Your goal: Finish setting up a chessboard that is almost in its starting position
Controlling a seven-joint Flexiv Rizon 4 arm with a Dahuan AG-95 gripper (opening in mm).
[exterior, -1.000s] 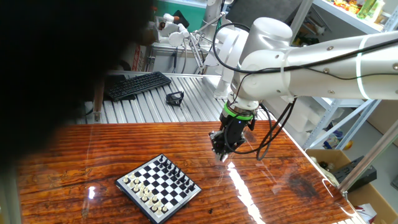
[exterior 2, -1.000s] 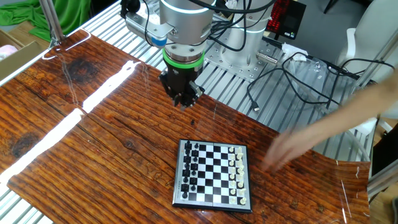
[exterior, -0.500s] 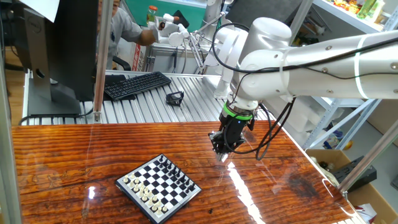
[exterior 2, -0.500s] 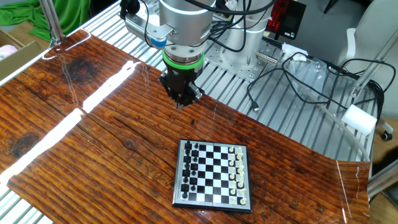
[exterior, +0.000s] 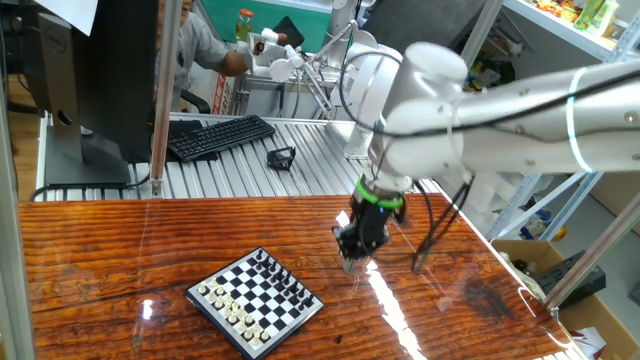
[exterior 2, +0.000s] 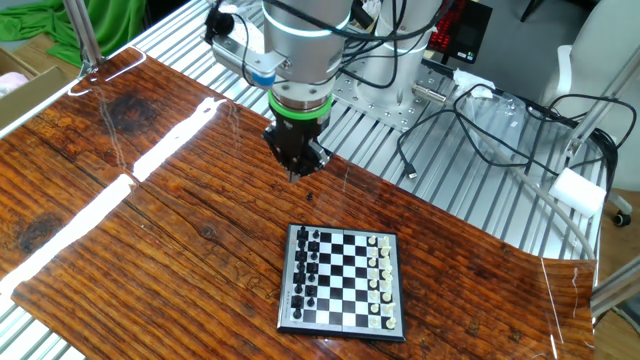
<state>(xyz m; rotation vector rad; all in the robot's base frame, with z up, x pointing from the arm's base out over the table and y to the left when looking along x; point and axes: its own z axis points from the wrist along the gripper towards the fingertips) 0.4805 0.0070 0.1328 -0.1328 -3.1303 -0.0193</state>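
- The chessboard (exterior 2: 343, 279) lay flat on the wooden table (exterior 2: 120, 240), near the table's front edge in the view from the arm's side, with nothing touching it.
- Black pieces (exterior 2: 307, 265) stood in rows along one edge of the board and white pieces (exterior 2: 380, 280) along the opposite edge. They were too tiny for me to tell which one was out of place.
- A small dark speck (exterior 2: 309, 196) sat on the bare wood between the board and the gripper. I judged it might be a stray piece waiting to go home, though I could not be sure.
- The gripper (exterior 2: 298, 172) hung beyond the board's far edge, fingers pointing straight down at the wood and well above it, near that speck. To my eye that pose suited a pick from above.
- Its fingers looked drawn close together, but whether they were fully closed or held anything I could not tell.
- In the other view the gripper (exterior: 353, 252) stood off to the side of the board (exterior: 255, 302), well clear of the pieces.
- Behind the table, a keyboard (exterior: 220, 136) rested on the metal bench, far from the board.
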